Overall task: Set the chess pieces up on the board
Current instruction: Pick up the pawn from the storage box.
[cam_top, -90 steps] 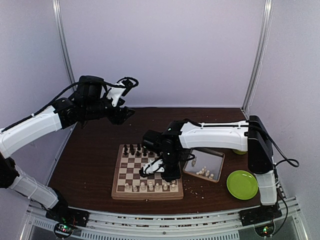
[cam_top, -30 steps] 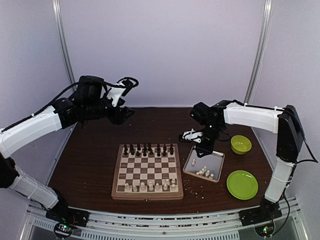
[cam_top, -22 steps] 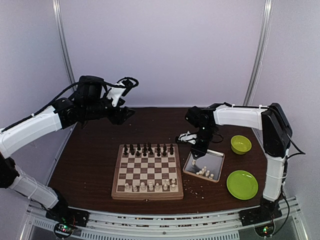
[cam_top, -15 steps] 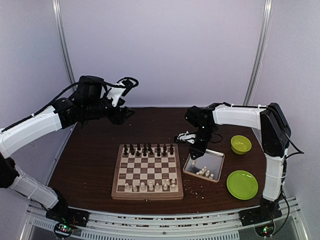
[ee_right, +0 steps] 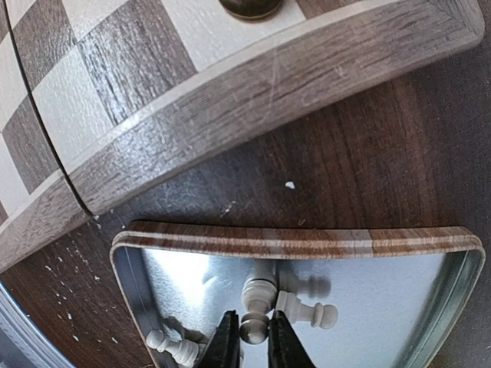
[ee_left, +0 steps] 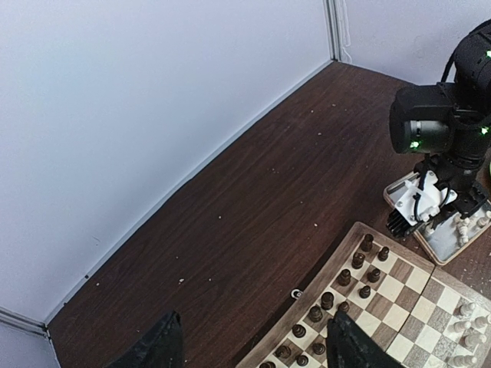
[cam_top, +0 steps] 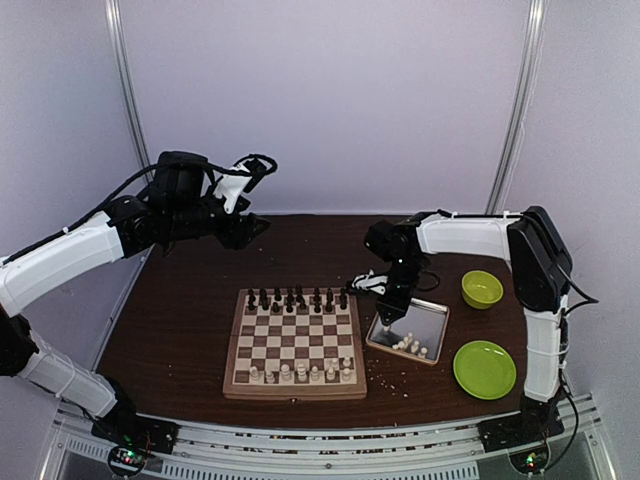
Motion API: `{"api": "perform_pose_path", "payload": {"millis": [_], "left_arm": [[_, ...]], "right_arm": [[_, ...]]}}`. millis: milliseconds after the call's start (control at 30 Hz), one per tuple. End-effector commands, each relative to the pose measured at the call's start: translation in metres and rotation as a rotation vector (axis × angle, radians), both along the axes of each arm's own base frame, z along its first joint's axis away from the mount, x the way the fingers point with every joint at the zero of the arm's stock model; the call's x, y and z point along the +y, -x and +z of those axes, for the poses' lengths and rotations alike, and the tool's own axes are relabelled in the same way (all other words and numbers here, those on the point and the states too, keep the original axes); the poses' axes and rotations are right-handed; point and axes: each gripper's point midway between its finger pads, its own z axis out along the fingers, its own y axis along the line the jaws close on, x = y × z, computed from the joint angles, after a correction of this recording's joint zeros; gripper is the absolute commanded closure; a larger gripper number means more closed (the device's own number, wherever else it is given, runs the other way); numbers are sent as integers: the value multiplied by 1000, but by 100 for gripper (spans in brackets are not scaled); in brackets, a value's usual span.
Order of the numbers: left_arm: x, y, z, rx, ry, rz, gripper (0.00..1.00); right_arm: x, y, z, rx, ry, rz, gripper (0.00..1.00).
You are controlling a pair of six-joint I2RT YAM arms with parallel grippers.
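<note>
The board lies at the table's middle, with dark pieces along its far rows and several cream chess pieces along its near row. More cream pieces lie in the metal tray right of it. My right gripper reaches down into the tray's left end. In the right wrist view its fingers are closed on the head of an upright cream pawn in the tray. My left gripper hangs high at the back left, open and empty.
A green bowl and a green plate sit right of the tray. Pale crumbs are scattered on the dark table. Two more cream pawns lie by the held one. The board's rim is close to the tray.
My right gripper left the board, swung to the back right, then came over the tray and lowered onto a pawn. The left arm has not moved.
</note>
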Motion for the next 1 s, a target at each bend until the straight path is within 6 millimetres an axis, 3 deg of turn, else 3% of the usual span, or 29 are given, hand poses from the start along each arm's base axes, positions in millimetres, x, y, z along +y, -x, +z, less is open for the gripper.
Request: {"api": "perform_pose_path", "payload": {"millis": [0,267,567,967], "left_arm": [[-6,0,17,-26,37,-15,35],[-6,1,16,-26,36,-17,35],[-8,1,16,-24,35,-23,35],[-9,2,14,-16,34,-29,35]], "right_arm": [[0,2,-2,0,29,12,90],[4,8,8,21,-10,12,97],[23,40,33,197,-175,52,98],[23,42,43,278,-241,31,98]]}}
